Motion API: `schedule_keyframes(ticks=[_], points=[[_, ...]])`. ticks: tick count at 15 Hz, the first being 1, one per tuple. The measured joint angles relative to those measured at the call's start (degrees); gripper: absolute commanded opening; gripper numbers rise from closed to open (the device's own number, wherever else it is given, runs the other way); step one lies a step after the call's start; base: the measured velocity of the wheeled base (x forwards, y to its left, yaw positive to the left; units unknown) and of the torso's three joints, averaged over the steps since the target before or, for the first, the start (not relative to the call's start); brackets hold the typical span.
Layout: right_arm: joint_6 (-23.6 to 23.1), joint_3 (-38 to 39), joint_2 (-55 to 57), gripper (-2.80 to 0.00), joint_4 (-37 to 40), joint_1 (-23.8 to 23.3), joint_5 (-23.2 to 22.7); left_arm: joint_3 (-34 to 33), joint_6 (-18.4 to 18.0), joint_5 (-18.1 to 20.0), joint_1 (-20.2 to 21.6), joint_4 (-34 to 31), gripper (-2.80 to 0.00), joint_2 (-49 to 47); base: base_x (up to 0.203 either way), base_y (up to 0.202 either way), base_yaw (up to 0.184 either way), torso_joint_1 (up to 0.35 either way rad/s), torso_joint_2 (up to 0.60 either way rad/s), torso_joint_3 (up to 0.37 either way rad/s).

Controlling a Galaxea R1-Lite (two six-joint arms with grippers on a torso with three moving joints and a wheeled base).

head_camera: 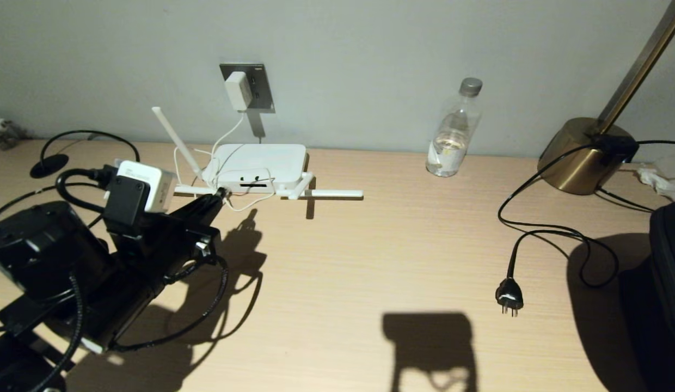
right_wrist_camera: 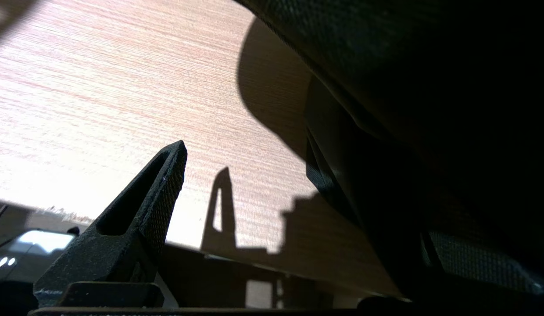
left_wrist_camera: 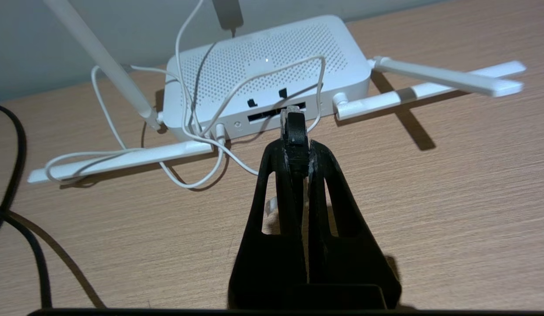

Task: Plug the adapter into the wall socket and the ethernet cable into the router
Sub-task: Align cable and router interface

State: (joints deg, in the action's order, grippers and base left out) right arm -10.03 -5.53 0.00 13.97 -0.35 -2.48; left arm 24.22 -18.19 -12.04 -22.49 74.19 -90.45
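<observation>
- Just in front of the router (left_wrist_camera: 272, 66), on its port edge, I see my left gripper (left_wrist_camera: 294, 145) with both fingers pressed together on the ethernet cable (left_wrist_camera: 293, 127); the cable's clear connector pokes out past the fingertips.
- From the left wrist view the connector tip sits right at the long dark port slot (left_wrist_camera: 272, 115); I cannot tell whether it has entered the slot or only overlaps it.
- From the head view the left gripper (head_camera: 220, 193) reaches the router (head_camera: 258, 163) from the near-left, and the connector shows small at its fingertips there.
- Up on the wall, the adapter (head_camera: 238, 91) is seated in the wall socket (head_camera: 259, 87), its thin white cord (head_camera: 223, 136) trailing down over the router.
- My right gripper (right_wrist_camera: 254, 175) hangs over the desk (right_wrist_camera: 101, 87) with fingers spread wide; only one finger (right_wrist_camera: 158, 193) is clear, the other lost in darkness beside a black bag (right_wrist_camera: 430, 87).
- Far right on the desk lie a black two-pin plug (head_camera: 509, 296), a brass lamp base (head_camera: 580, 155) and a water bottle (head_camera: 454, 130).
</observation>
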Motion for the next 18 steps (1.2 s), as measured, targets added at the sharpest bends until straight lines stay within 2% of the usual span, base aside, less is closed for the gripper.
schedule_keyframes(ticks=[14,16,18], points=[[0.0,0.0,0.0,0.00,0.0,0.0,0.0,-0.4,-0.4,0.1,0.0,0.0,-2.80,-0.4,0.000,0.000,0.000,0.002,0.00,0.202],[1.9,0.1,0.0,0.00,0.0,0.0,0.1,-0.5,-0.4,0.0,0.0,0.0,-2.80,-0.4,0.000,0.000,0.000,0.003,-0.01,0.201],[1.5,0.8,0.0,0.00,-1.7,0.0,0.1,-0.6,-0.8,0.1,-0.1,0.0,-2.80,-0.4,0.000,0.000,0.000,0.002,0.00,0.204]])
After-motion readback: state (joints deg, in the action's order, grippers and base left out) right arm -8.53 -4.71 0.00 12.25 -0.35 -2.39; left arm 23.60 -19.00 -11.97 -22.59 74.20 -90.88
